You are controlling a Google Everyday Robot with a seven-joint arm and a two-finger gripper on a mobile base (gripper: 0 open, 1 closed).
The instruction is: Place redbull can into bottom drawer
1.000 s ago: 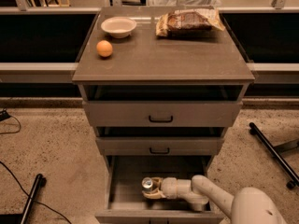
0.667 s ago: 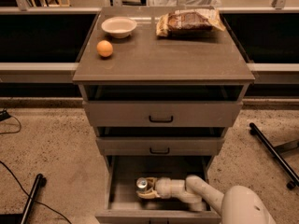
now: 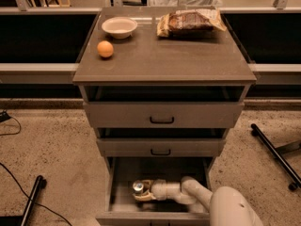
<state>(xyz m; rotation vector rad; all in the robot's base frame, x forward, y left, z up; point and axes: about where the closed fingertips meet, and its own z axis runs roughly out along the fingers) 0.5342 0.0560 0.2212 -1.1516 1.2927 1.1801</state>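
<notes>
The redbull can (image 3: 138, 188), slim and silver with a shiny round top, stands low inside the open bottom drawer (image 3: 123, 175), left of its middle and close above its grey floor. My gripper (image 3: 142, 191) reaches in from the lower right on a white arm and is shut on the can, with pale fingers (image 3: 145, 196) around its body. I cannot tell whether the can's base touches the drawer floor.
On the cabinet top (image 3: 164, 60) lie a white bowl (image 3: 119, 27), an orange (image 3: 105, 49) and a snack bag (image 3: 190, 21). Two shallower drawers with black handles (image 3: 162, 120) sit above. Black stand legs (image 3: 275, 154) lie on the floor at right and lower left (image 3: 32, 199).
The gripper has carried the can leftward inside the bottom drawer. The arm reaches further in. Nothing on the cabinet top has moved.
</notes>
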